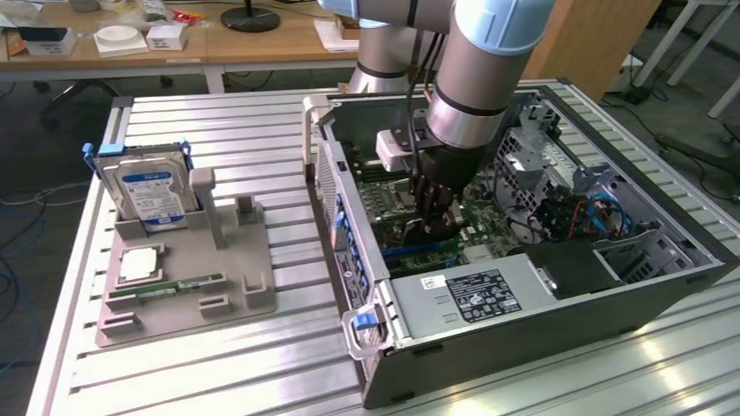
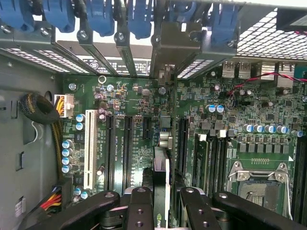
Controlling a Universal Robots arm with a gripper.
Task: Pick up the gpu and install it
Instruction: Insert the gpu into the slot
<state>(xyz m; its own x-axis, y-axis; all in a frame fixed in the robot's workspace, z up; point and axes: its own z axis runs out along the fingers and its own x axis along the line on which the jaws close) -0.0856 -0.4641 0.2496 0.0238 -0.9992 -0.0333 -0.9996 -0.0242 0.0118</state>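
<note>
Gpu (image 2: 160,172): dark card seen edge-on, clamped in the gripper's (image 2: 163,194) narrowed jaws inside the case (image 1: 555,338). We place it straight below the jaws, just over the board (image 2: 120,96). Its long axis runs parallel to the slots (image 2: 183,143) (which slot lies beneath we cannot tell), one end toward the latches (image 2: 139,19).

The table (image 1: 208,373) is ribbed bare aluminium with a soft sheen. The computer case (image 1: 555,325) is dark, matt sheet metal. At the frame's left, a grey matt plastic tray (image 1: 231,277) carries a bright-metal hard drive (image 1: 145,186) with a paper label. The tool (image 2: 165,191) looks matt black, and the gpu (image 2: 161,167) has a dull, dark edge.
</note>
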